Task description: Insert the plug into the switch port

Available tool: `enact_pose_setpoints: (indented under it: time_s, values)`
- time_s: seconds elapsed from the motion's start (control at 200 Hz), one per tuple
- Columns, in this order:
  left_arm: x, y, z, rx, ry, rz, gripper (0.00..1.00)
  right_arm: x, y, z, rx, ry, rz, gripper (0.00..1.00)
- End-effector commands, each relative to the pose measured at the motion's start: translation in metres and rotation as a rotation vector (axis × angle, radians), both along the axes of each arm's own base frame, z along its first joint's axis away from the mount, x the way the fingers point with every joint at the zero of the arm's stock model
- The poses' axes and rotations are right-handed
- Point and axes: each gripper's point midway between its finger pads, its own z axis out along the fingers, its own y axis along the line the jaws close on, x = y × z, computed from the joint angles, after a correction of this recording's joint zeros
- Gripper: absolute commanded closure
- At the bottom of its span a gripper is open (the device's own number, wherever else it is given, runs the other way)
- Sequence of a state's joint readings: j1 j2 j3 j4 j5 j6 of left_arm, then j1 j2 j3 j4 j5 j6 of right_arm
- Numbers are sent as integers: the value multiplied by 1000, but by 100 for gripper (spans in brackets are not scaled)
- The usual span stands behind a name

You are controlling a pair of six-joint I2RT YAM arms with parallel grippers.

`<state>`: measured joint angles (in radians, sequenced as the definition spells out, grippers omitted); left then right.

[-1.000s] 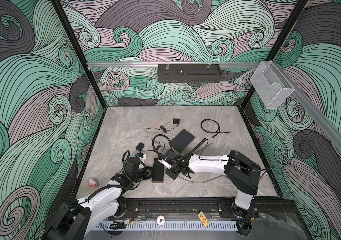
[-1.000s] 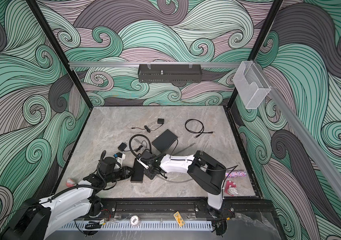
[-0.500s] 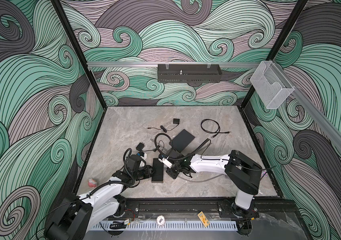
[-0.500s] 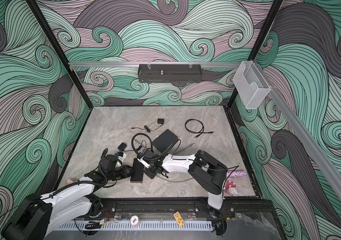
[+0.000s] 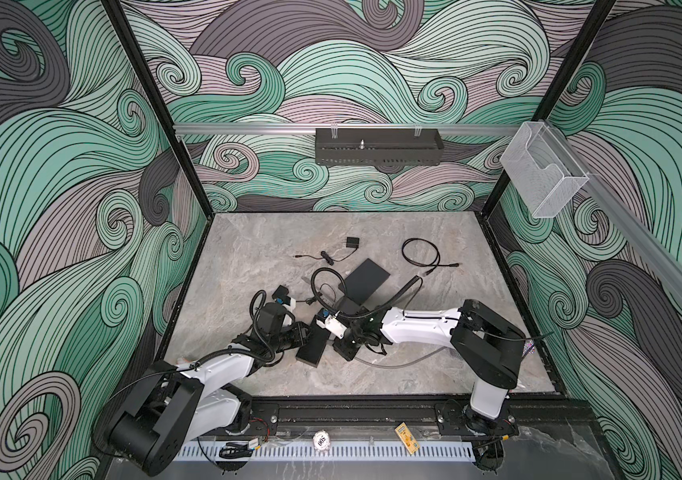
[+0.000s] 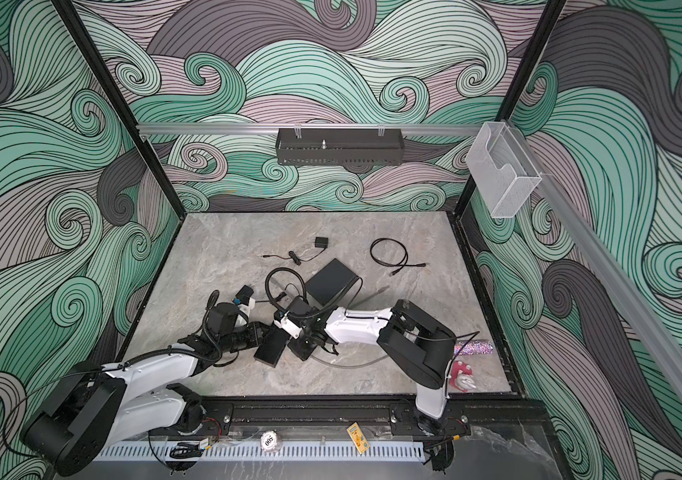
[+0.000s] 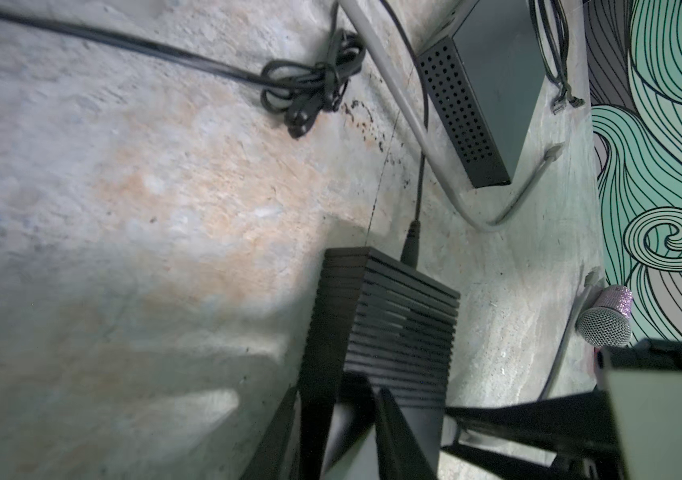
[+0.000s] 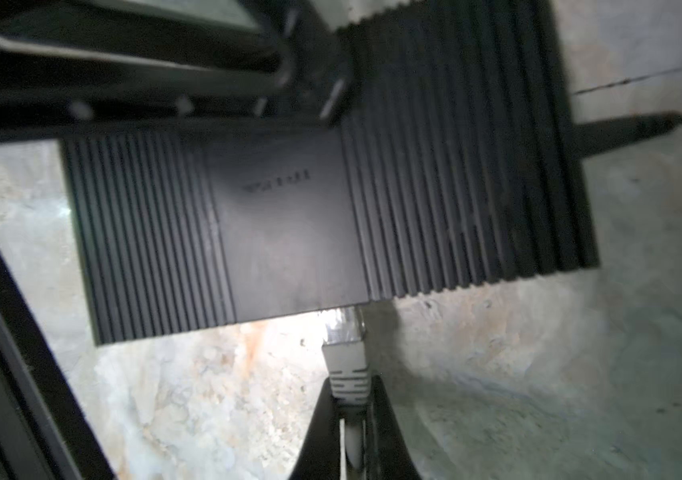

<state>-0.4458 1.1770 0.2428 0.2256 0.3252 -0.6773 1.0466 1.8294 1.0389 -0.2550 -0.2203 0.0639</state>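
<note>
The switch is a small black ribbed box lying near the table's front. My left gripper is part open at one long side, one finger on each side of the ribbed body. My right gripper is shut on the pale grey plug. The plug's clear tip meets the switch's long side. I cannot tell how deep the tip sits in a port. The plug's grey cable trails across the table behind the right gripper.
A larger black box lies just behind the switch, with a black lead entering the switch's far end. A coiled black cable and a small adapter lie further back. A glittery microphone rests at the right edge.
The left arm has shifted slightly at the switch's long side. The right gripper keeps the plug against the switch's side as before.
</note>
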Motion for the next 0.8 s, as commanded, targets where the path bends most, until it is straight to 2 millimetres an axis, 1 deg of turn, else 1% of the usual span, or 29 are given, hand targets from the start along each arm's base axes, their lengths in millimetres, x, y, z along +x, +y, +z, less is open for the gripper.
enact_pose_setpoints:
  time_s: [0.0, 0.095, 0.31, 0.335, 0.475, 0.54, 0.6, 0.66, 0.705, 0.736, 0.796]
  values:
    - [-40, -35, 4, -128, 112, -215, 71, -3, 78, 60, 351, -63, 114, 100]
    - [-41, -33, 5, -127, 110, -210, 72, 1, 76, 56, 333, -74, 87, 100]
    - [-43, -24, 12, -86, 94, -185, 72, 16, 63, 52, 269, -135, 9, 100]
    - [-44, -22, 12, -74, 93, -180, 72, 18, 61, 51, 261, -141, 1, 97]
    - [-42, -11, 17, -21, 77, -140, 71, 23, 56, 51, 242, -162, -19, 96]
    - [-41, -6, 18, 3, 72, -125, 69, 24, 54, 53, 237, -170, -26, 92]
    - [-41, -4, 17, 9, 75, -118, 69, 26, 52, 55, 235, -176, -30, 90]
    - [-42, -4, 15, 10, 85, -116, 68, 26, 49, 56, 229, -179, -28, 84]
    - [-42, -4, 15, 12, 96, -113, 67, 25, 48, 58, 224, -182, -24, 73]
    - [-43, -4, 15, 12, 101, -112, 66, 25, 46, 59, 220, -189, -23, 62]
    - [-43, -4, 17, 7, 101, -110, 63, 25, 41, 60, 209, -199, -23, 52]
